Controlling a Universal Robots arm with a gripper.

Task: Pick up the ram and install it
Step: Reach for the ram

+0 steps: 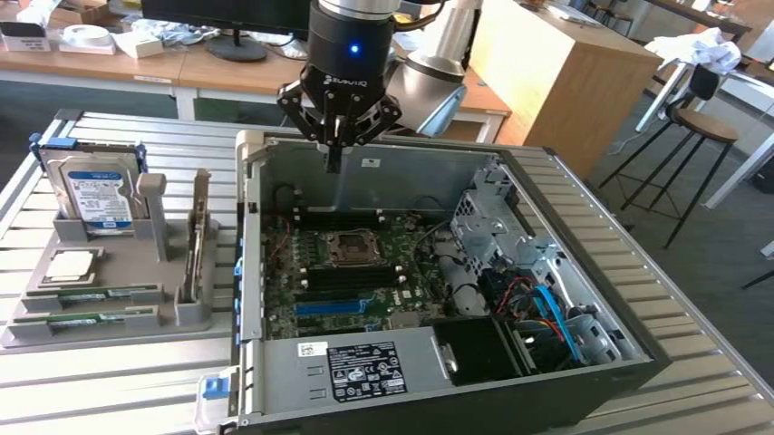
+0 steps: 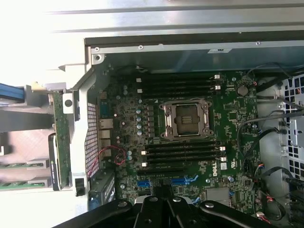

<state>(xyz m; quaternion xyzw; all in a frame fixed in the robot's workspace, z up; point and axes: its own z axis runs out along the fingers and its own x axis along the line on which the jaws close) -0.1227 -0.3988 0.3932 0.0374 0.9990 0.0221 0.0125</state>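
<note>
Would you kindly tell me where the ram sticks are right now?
In the exterior view, both ram sticks lie in the grey holder at the left, beside the silver processor chip, outside the computer case.

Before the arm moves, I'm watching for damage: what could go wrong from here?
1. The gripper, shut and empty, hangs above the open case; dropping straight might hit the board.
2. The bare processor socket sits between the memory slots; a misaligned ram could scrape it.

Ram (image 1: 94,292), thin green stick, flat in gray holder (image 1: 184,313) (a twin (image 1: 75,319) alongside)
</note>
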